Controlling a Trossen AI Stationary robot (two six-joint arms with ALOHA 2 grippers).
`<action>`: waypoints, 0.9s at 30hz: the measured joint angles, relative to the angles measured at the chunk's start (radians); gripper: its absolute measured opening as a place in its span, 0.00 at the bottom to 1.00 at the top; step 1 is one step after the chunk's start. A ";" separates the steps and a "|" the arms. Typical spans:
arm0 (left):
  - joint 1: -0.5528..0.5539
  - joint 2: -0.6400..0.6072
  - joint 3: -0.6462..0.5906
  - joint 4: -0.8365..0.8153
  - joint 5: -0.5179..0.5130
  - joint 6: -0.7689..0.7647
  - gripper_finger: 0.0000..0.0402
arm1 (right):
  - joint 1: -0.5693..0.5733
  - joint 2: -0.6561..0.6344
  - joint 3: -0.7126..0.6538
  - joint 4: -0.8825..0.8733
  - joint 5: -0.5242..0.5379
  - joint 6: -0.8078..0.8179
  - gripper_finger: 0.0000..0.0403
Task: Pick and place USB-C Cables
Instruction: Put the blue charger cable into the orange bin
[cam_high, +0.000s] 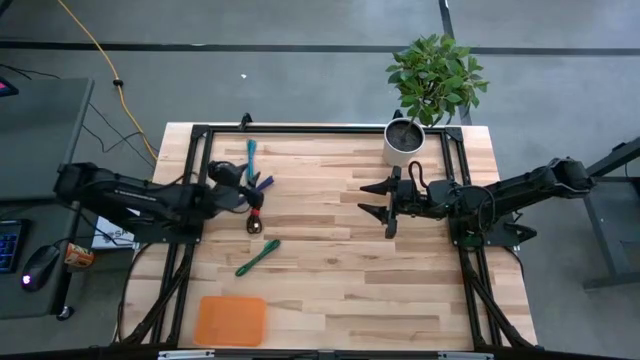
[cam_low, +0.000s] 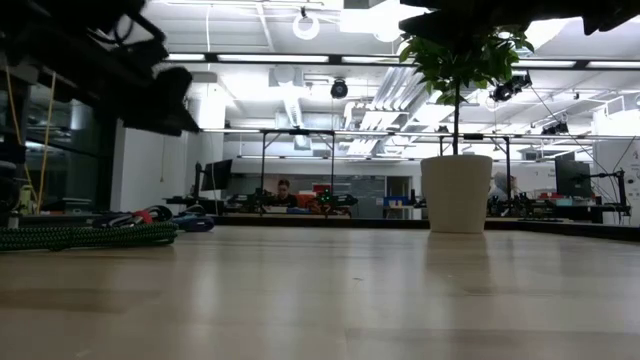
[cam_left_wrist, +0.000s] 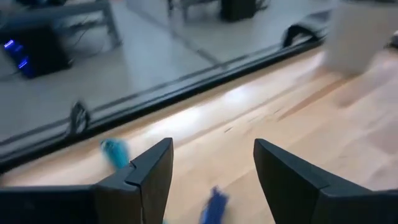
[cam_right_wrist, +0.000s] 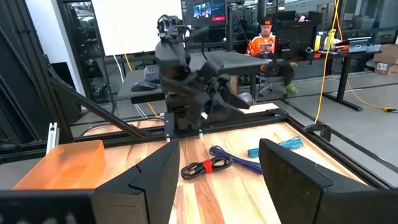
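So the left gripper (cam_high: 252, 190) is reaching over the little pile of cables, and its two fingers (cam_left_wrist: 152, 171) are spread wide with nothing between them. I think it hangs there with its fingers apart because it wants to come down around one cable and pinch it. The right gripper (cam_high: 384, 203) waits near the middle of the table (cam_high: 400, 290), just in front of the white plant pot (cam_high: 404, 142). Its fingers are wide apart too and hold nothing.

Now let me count the cables. I see four. The teal cable (cam_high: 251, 155) lies toward the far edge of the table. The purple-blue cable (cam_high: 263, 183) lies right beside the left gripper. The red-and-black cable (cam_high: 254, 217) sits just next to it, on the near side. These three are bunched close together, so the gripper must pick with care or it may push a neighbour. The green cable (cam_high: 257, 257) lies alone, a bit nearer the front.

I count one orange tray (cam_high: 231, 320), flat at the front left corner with nothing in it. I guess the cables should go there, since it sits within the left arm's reach. One plant, two arms.
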 joint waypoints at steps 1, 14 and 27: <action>0.024 0.021 0.007 -0.030 0.010 -0.040 0.50 | 0.000 0.000 0.000 0.000 0.000 0.000 0.52; 0.324 0.252 0.013 -0.065 0.202 -0.180 0.42 | 0.000 0.000 0.000 0.000 0.000 0.026 0.52; 0.355 0.415 0.013 0.050 0.191 -0.226 0.42 | 0.000 0.000 0.001 0.000 0.000 0.026 0.52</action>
